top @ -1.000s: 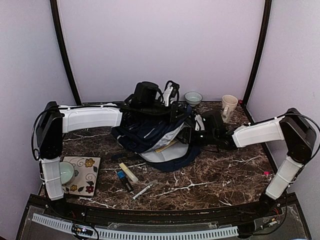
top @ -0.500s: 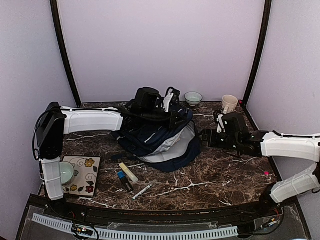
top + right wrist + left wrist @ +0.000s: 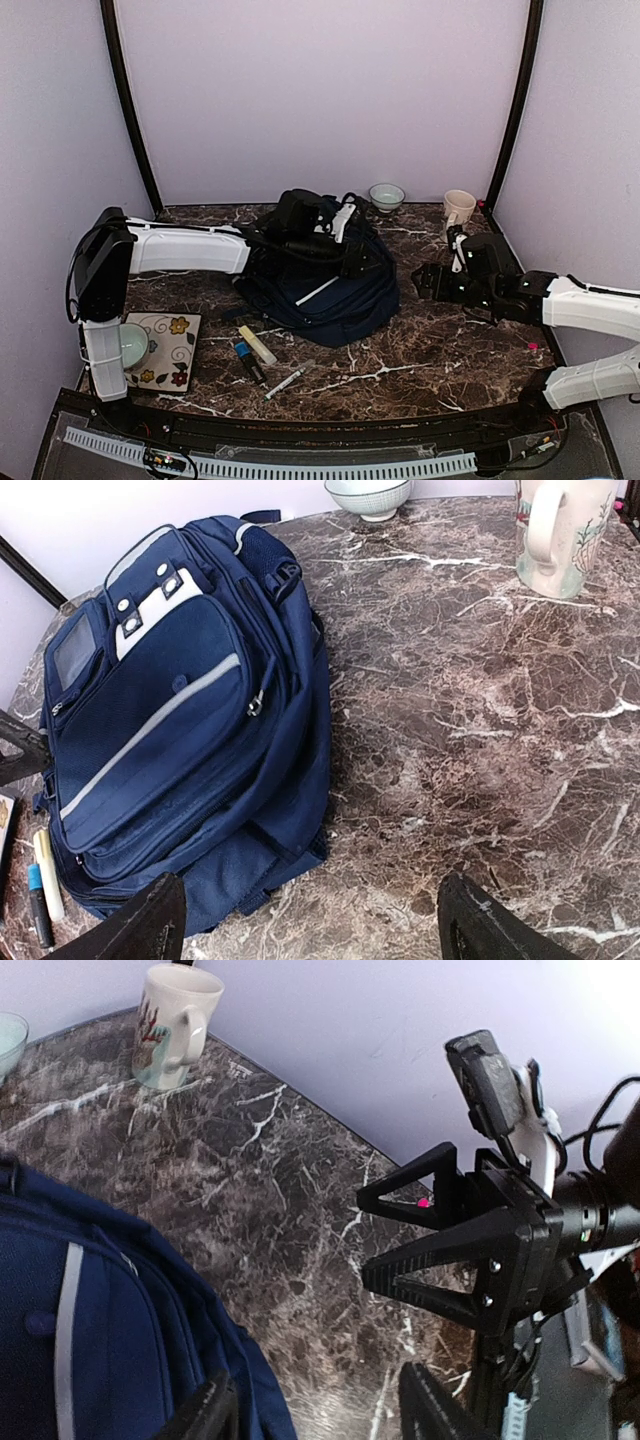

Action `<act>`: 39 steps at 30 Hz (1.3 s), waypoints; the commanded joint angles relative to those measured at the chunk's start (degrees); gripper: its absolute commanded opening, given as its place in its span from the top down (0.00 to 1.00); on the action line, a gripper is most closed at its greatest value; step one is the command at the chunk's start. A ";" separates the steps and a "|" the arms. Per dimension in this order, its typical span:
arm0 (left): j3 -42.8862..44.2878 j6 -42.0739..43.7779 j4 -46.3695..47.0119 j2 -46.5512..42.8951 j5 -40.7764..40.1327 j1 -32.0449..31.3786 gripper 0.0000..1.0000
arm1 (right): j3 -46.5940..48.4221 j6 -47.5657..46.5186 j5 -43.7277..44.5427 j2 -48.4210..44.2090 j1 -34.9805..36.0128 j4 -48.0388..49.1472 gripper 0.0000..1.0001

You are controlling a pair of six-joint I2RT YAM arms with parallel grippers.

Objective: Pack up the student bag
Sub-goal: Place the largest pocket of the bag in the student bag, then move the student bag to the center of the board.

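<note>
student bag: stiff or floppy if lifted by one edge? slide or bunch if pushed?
Probably floppy: the student bag is soft fabric lying slumped flat, so a one-edge lift would likely sag and fold. Pushed across the smooth-looking marble table, it may slide, though fabric could bunch first. Rolling or tipping seems unlikely: it lies flat.

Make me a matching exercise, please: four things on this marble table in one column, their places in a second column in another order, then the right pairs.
1. large navy blue fabric backpack
2. cream ceramic mug with a handle
3. small pale round ceramic bowl
4. square floral tile

A. near left corner
B. centre of the dark marble table
C. far edge, behind the backpack
D. far right corner

Pairs: 1-B, 2-D, 3-C, 4-A.
</note>
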 commanded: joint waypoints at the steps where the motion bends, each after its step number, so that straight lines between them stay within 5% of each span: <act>1: -0.88 3.42 0.25 -4.66 -1.47 -0.30 0.36 | -0.47 1.08 -1.70 -0.65 -0.29 1.19 0.12; 6: -3.00 5.01 -0.97 -7.27 -3.89 -0.30 0.21 | -0.98 1.31 -4.73 -1.32 -0.29 1.83 0.12; 24: -26.38 7.70 -15.02 -32.35 -41.22 4.49 0.20 | -3.29 2.77 -14.13 7.43 5.87 13.77 0.16; 39: -41.92 1.82 -10.05 -44.63 -44.24 9.67 0.18 | -1.53 -8.14 -7.44 16.13 21.08 18.39 0.22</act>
